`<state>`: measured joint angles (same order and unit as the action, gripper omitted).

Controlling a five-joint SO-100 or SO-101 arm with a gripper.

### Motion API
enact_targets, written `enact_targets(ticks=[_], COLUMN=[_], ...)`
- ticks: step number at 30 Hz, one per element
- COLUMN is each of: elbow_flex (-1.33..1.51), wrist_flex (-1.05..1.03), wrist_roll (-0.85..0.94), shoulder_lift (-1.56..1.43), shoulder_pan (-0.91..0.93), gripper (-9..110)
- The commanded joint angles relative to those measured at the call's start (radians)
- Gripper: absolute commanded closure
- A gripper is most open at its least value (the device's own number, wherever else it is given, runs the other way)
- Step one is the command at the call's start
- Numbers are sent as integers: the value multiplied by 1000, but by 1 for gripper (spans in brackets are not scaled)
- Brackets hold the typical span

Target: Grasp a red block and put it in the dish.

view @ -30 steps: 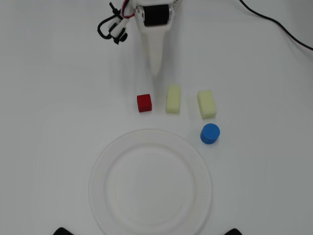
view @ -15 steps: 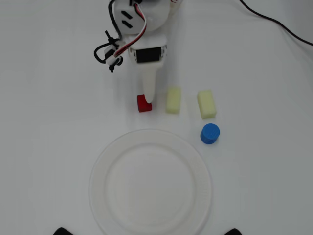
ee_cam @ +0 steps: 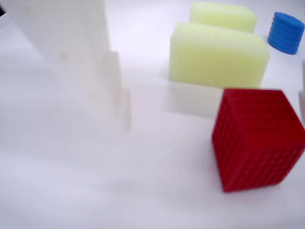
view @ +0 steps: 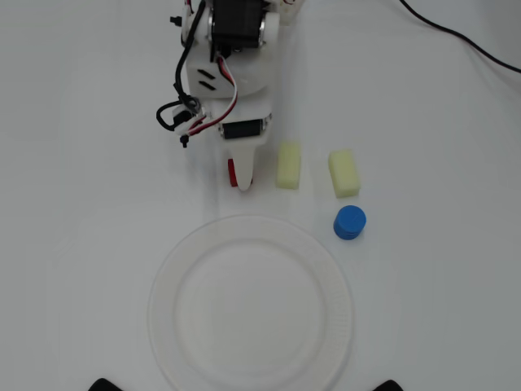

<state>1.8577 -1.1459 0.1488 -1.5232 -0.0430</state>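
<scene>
Red plastic with a fine ridged grain, like layered printing, makes up the block (ee_cam: 257, 138), and that texture should give the fingers some bite. It looks small, rigid and light, with flat square faces, so a pinch across two opposite side faces, low on the body and centred, seems the safest hold; a grip on an edge or corner would likely twist it out.

In the overhead view the block (view: 233, 172) sits on the white table (view: 81, 204), on the far side of the dish (view: 251, 371) and clear of its rim. The arm's claw (view: 242, 175) hangs right over it, covering most of it so only a red sliver shows at the left of one finger. The wrist view shows one pale finger (ee_cam: 76, 52) well to the left of the block with bare table between, and a hint of something at the right edge, so the claw appears spread with the block inside the gap, not yet pinched.

Just right of the block lies a pale yellow oblong (view: 288, 165), close enough that the right-hand finger has little room. A second yellow oblong (view: 343, 172) and a blue cylinder (view: 349, 222) lie further right.
</scene>
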Motion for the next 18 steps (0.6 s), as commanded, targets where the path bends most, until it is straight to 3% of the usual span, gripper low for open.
enact_targets(ticks=[1, 18], elbow_flex=[-54, -117], wrist_flex=[5, 6], wrist_roll=[-11, 84], shoulder_lift=[11, 72], shoulder_pan=[-18, -25], gripper=[73, 101])
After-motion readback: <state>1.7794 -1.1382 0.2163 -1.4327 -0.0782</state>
